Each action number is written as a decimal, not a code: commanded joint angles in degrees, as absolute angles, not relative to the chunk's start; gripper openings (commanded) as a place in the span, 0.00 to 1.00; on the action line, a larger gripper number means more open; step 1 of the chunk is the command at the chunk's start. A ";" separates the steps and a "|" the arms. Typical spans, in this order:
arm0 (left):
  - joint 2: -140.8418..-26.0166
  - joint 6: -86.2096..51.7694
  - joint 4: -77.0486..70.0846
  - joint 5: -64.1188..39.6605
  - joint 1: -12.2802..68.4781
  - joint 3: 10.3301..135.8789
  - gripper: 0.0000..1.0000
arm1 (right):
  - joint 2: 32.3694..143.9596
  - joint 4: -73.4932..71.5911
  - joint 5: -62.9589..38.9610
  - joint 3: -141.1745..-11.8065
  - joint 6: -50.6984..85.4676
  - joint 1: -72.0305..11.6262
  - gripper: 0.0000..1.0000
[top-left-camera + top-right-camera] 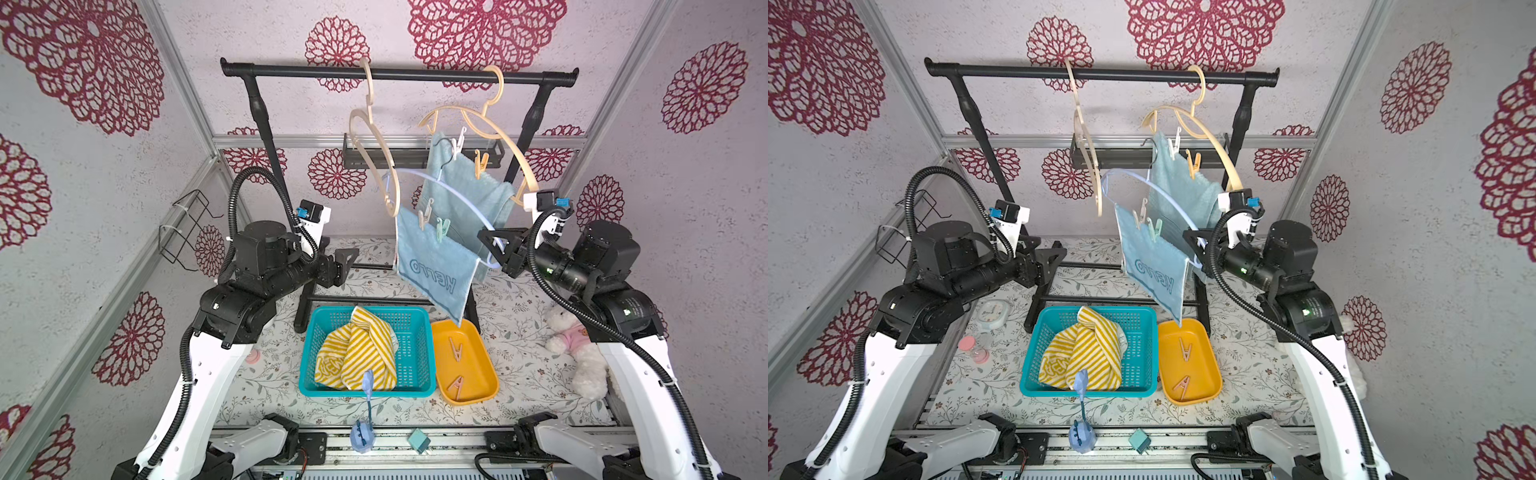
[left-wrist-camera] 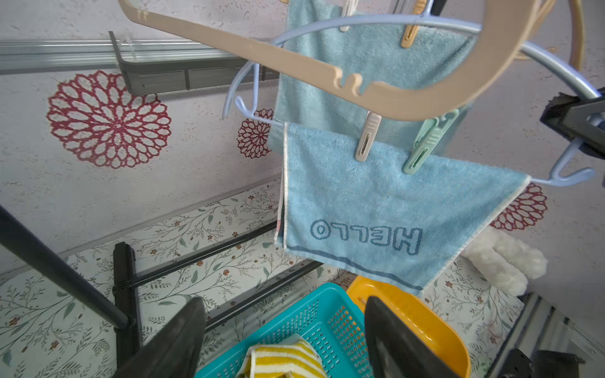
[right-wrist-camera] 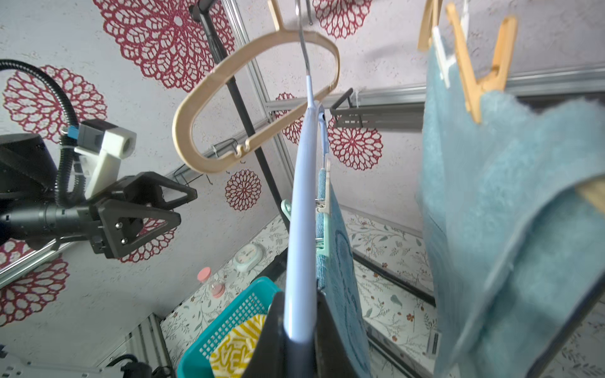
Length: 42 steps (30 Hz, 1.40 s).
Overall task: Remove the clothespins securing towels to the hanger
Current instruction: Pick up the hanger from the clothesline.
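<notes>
Nearest, below the blue hanger point(image 3: 302, 229) and on the robot's side of it, the teal basket point(image 1: 332, 309) on the desk holds the striped towel point(image 1: 357, 353). The yellow tray point(image 1: 478, 365), under the hanger's lowered end, holds two loose clothespins point(image 1: 456, 349).

The right fingers point(image 3: 273, 333) are clenched on the hanger's arm near that end, holding it tilted. The left fingers point(image 2: 176, 340) are released and empty, well apart from the hanger and facing its towel.

From the hanger's lower bar hangs the HELLO towel point(image 2: 376, 203), pinned by a beige clothespin point(image 2: 366, 137) and a mint clothespin point(image 2: 425, 144) side by side. Behind the hanger, the plain blue towel point(image 2: 327, 65) carries a white clothespin point(image 1: 459, 141) and an orange-yellow clothespin point(image 1: 481, 162). By my count, four are left to remove.

The risks, as I judge them:
- **Cream hanger in the way:** an empty cream hanger point(image 2: 409, 101) hangs between the left fingers and the blue hanger's two pins. A straight reach could knock it and set everything swinging.
- **Tugging a pin:** pulling without squeezing it open would drag the towel or twist the hanger in the right grip.
- **Towel sliding off:** with its last pin off, the HELLO towel may slide down the tilted bar and land beside the basket.
</notes>
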<state>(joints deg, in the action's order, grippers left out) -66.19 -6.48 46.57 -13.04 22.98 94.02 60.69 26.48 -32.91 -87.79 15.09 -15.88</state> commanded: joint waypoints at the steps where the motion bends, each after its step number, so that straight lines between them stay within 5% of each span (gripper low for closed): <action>1: -65.56 -3.82 49.66 -16.14 24.50 94.44 0.78 | 56.59 25.45 -35.97 -87.09 14.42 -15.64 0.00; 29: -65.74 1.29 53.26 -24.52 33.04 98.12 0.79 | 47.17 33.46 -53.20 -78.42 9.20 -15.64 0.00; 42: -68.42 6.18 55.13 -27.45 33.24 104.31 0.82 | 51.36 27.24 -62.62 -78.73 11.24 -15.81 0.00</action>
